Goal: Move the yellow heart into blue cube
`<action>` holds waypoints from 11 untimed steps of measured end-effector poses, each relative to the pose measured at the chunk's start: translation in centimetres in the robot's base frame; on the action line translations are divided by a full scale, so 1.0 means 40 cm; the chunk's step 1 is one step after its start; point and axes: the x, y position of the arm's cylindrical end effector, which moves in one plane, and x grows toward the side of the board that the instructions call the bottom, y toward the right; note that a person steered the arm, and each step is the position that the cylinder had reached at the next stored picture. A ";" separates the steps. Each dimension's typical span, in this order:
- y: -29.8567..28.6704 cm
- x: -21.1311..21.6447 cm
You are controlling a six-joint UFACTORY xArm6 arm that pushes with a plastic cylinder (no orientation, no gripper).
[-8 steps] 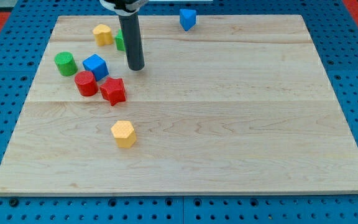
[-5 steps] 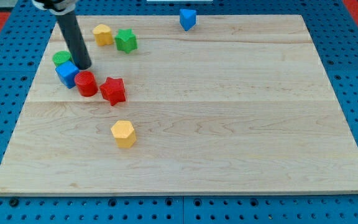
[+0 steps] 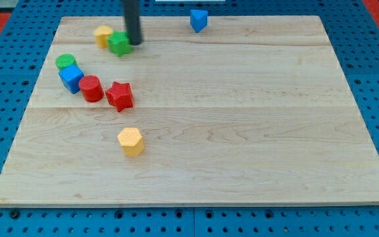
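Yellow heart (image 3: 102, 35) lies near the board's upper-left corner, touching a green star-shaped block (image 3: 118, 44) at its four o'clock side; its outline is blurred, so the heart shape is only roughly legible. My tip (image 3: 135, 42) rests against the green block's three o'clock edge, the dark rod rising straight up out of the view's top. The rod carries no fingers, so nothing is being held.

Blue cube (image 3: 71, 78) sits well apart from the heart, at about seven o'clock from it, near the board's left edge. A green cylinder (image 3: 66, 62) touches the cube at its eleven o'clock corner. A red cylinder (image 3: 91, 88) stands just beside the cube at four o'clock, and a red star (image 3: 119, 95) is just beside that cylinder at three o'clock.

A yellow hexagonal block (image 3: 131, 141) lies alone at six o'clock from the red star. A second blue block (image 3: 199, 20), shape uncertain, sits at the wooden board's (image 3: 255, 131) top edge.
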 end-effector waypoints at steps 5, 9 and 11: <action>-0.294 -0.122; -0.248 0.083; -0.152 0.071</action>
